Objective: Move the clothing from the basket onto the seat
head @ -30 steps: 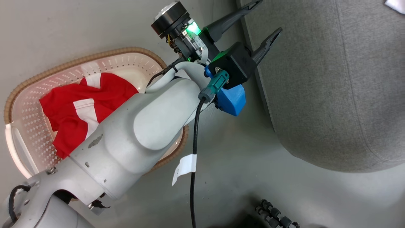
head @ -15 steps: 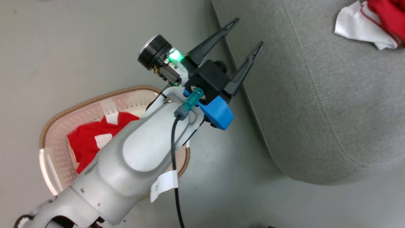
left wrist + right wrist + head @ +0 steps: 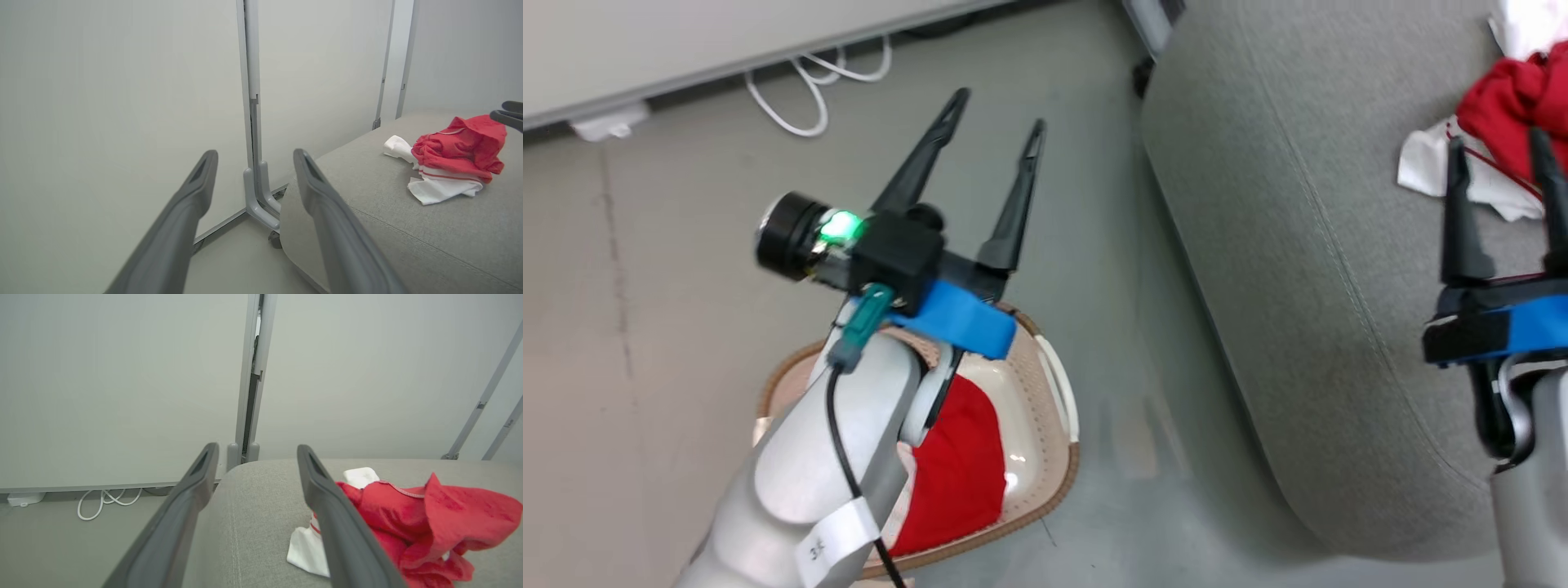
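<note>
left gripper (image 3: 998,110) jaws apart, empty | red garment (image 3: 956,469) in basket (image 3: 1033,408) | red-white clothing (image 3: 1507,110) on seat (image 3: 1282,245)

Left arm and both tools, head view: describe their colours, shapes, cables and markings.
The left tool has two long tapering dark fingers on a black block with a blue mount, a green light and a black round cap. Its pale grey forearm carries a black cable with teal plug and white tag. The right tool has matching fingers and blue mount.

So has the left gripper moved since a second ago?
Yes. The left gripper has swung away from the seat edge its fingertips overlapped, back over the basket rim; fingers open.
</note>
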Tool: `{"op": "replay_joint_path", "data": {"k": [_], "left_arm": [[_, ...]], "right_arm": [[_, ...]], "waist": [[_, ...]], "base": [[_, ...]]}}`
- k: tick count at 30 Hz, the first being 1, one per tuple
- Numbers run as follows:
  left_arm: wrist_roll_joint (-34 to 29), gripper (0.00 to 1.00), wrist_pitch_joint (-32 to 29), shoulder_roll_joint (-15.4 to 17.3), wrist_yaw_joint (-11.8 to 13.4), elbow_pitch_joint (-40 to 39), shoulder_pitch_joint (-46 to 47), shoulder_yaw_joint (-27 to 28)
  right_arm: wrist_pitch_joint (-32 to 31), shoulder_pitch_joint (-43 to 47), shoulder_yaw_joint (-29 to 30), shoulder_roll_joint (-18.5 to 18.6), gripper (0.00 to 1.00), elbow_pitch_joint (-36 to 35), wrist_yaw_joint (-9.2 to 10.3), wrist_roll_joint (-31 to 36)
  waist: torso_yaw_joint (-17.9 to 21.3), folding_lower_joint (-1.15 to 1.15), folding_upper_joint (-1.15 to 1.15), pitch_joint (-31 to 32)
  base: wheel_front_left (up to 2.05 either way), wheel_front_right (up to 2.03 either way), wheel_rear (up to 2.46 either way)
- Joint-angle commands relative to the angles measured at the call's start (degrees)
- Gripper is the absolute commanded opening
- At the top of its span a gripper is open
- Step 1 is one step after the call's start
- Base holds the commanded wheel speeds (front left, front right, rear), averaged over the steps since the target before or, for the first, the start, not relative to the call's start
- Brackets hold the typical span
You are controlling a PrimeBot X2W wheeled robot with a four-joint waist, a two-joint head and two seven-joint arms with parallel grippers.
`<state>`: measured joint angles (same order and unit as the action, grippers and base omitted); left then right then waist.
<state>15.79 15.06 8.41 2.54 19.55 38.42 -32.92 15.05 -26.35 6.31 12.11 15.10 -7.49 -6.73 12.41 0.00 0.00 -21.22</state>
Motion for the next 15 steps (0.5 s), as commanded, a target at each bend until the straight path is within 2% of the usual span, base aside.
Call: {"op": "replay_joint_path", "data": {"k": [1, 6, 15], "left_arm": [[-0.42, 1.00, 0.16, -0.25, 0.29, -0.74, -1.33, 1.13], [-2.34, 1.00, 0.17, -1.05, 0.08, -3.50, -7.75, 8.15], [-5.46, 1.00, 0.17, -3.11, -2.24, -5.54, -17.89, 17.58]], "right_arm": [[0.20, 1.25, -0.52, -0.20, 1.00, -0.33, -0.01, -0.47], [0.20, 2.57, -4.34, -0.92, 1.00, -0.10, -0.01, -0.98], [0.20, 6.61, -7.37, -3.51, 1.00, 0.45, -0.01, -1.38]], "waist": [[-2.76, 0.00, 0.00, 2.80], [-5.27, 0.00, 0.00, 6.02], [-8.18, 0.00, 0.00, 11.34]], "base": [[0.00, 0.00, 0.00], [0.00, 0.00, 0.00], [0.00, 0.00, 0.00]]}}
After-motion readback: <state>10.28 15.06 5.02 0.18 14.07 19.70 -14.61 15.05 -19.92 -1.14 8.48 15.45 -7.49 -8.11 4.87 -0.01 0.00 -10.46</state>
